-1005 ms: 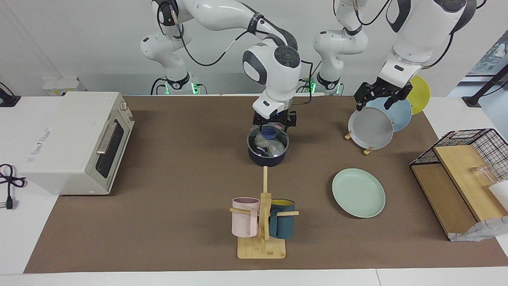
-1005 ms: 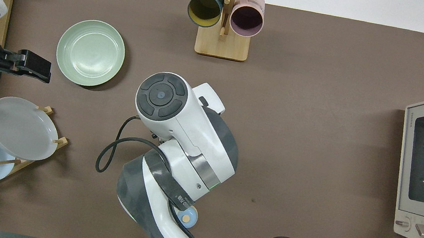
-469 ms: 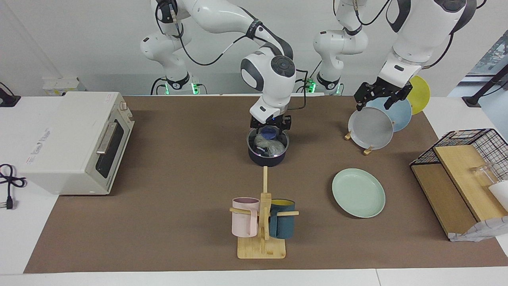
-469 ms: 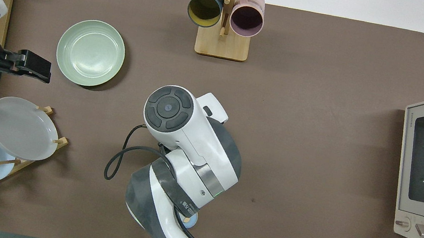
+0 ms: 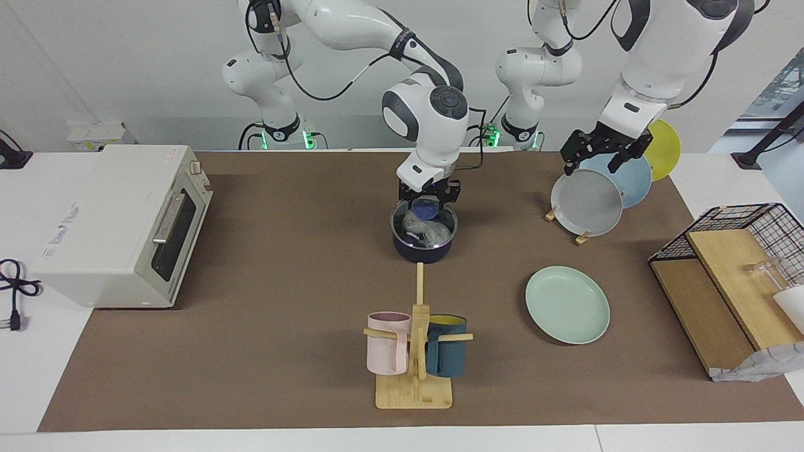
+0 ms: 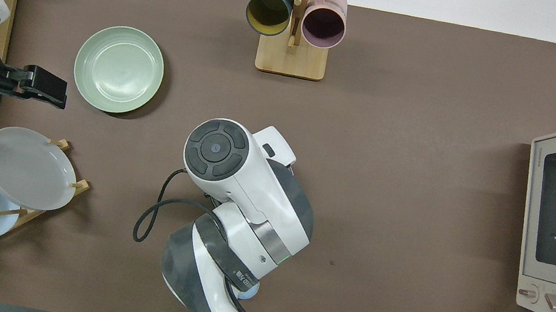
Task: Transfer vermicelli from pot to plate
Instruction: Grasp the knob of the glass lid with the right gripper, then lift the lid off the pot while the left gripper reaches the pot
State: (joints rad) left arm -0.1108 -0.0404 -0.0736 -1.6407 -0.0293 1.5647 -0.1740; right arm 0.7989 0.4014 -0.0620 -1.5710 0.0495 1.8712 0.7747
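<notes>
We see two robot arms at one tabletop [image 5: 282,207] with a brown mat.

The right hand [image 5: 428,202] is down at the top of the one pot [image 5: 424,237], over the middle of the pot. Its fingers are mostly open and closing, but we cannot tell if it has hold of anything. From above, the right arm covers the pot, so we cannot see it there.

The pot sits near the middle of the tabletop, a bit toward the robots' edge. One clump of vermicelli [image 5: 422,227] is inside the pot.

The one green plate [image 5: 567,304] lies flat with nothing on it. It is toward the left arm's end of the tabletop, closer to the edge away from the robots than the pot is.

The left hand [image 5: 596,154] waits up in the air over the plate rack [image 5: 583,237], fingers wide apart and holding nothing.

The rack holds three plates on edge: one grey plate [image 5: 586,202], one light blue plate [image 5: 629,179] and one yellow plate [image 5: 664,147].

One mug stand [image 5: 414,389] is near the edge away from the robots. Two mugs hang on it: one pink mug [image 5: 387,343] and one dark teal mug [image 5: 446,353].

One oven [image 5: 113,220] sits at the right arm's end. One wire basket [image 5: 741,226] is at the left arm's end.
</notes>
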